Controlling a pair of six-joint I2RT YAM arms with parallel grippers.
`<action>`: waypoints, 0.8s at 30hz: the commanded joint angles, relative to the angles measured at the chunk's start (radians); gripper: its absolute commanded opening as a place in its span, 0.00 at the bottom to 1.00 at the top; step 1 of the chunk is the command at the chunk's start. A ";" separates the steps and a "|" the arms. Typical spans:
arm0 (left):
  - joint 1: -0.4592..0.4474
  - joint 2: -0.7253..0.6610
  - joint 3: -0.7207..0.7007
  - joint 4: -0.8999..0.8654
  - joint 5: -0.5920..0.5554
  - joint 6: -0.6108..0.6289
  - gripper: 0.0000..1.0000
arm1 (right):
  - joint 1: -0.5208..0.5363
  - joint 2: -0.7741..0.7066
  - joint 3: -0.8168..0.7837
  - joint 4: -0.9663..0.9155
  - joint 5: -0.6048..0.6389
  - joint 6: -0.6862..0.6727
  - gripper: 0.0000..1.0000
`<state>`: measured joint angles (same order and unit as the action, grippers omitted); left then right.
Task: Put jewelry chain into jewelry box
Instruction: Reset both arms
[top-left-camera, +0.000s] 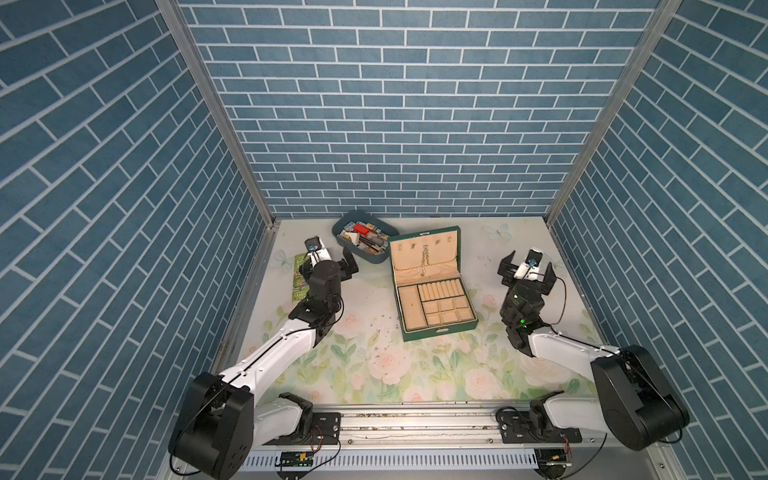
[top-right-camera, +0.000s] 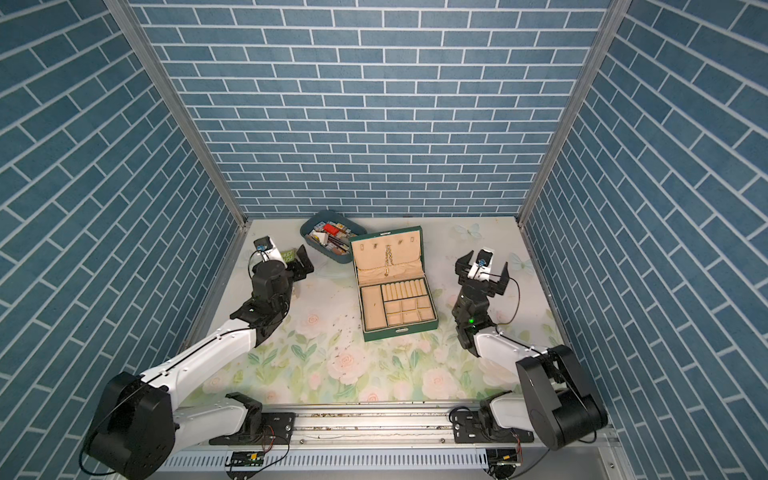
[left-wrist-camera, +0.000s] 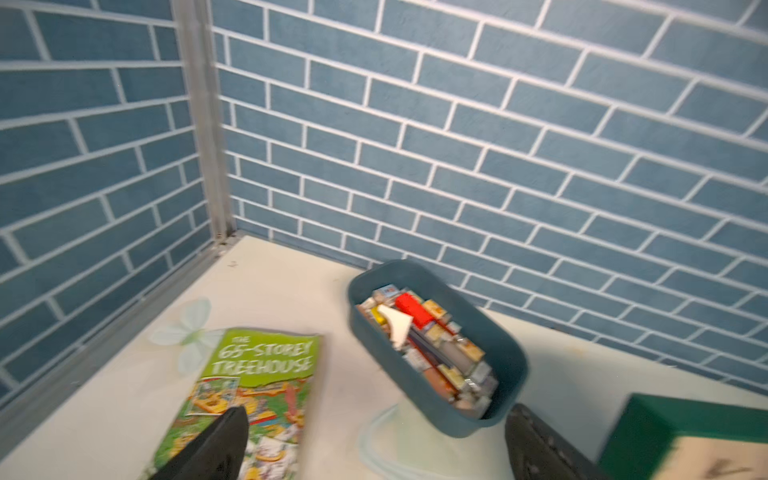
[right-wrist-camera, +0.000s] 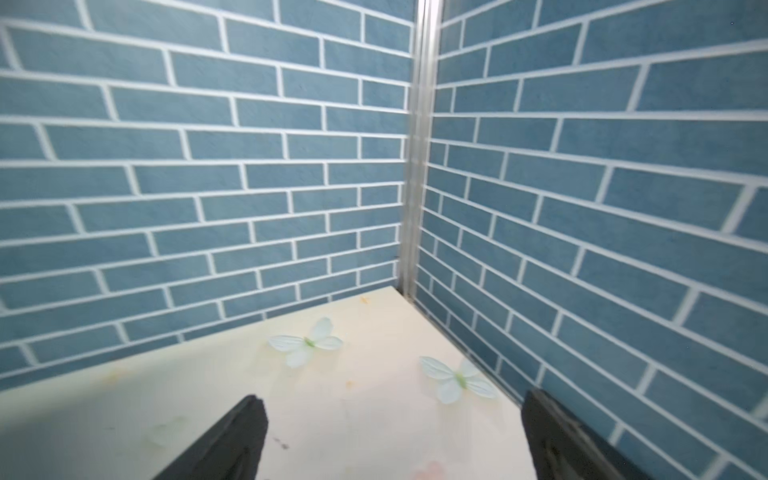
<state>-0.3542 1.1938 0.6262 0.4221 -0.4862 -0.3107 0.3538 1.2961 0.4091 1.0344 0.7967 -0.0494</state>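
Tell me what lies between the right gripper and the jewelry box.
Only bare floral tabletop separates the right gripper from the jewelry box, in both top views.

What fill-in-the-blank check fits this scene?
The hinged top of the jewelry box stands ___.
The jewelry chain lies against the lining of the box's ___.
The left end effector and right end effector each hold ___.
The green book has a title that ends in ___.
Missing: open; lid; nothing; Treehouse.

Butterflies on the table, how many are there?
3: two butterflies in the back right corner, one beside the book. A faint shape by the tub may be another.
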 joint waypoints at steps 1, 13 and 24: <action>0.073 -0.018 -0.124 0.142 0.039 0.188 1.00 | -0.068 -0.036 -0.076 -0.028 -0.067 0.040 1.00; 0.220 0.167 -0.375 0.637 0.364 0.383 1.00 | -0.202 0.172 -0.277 0.395 -0.455 0.001 1.00; 0.318 0.307 -0.448 0.904 0.244 0.238 1.00 | -0.288 0.230 -0.223 0.312 -0.573 0.061 1.00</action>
<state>-0.0368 1.5059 0.1658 1.2430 -0.1829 -0.0280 0.0711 1.5227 0.1219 1.4197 0.2672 -0.0185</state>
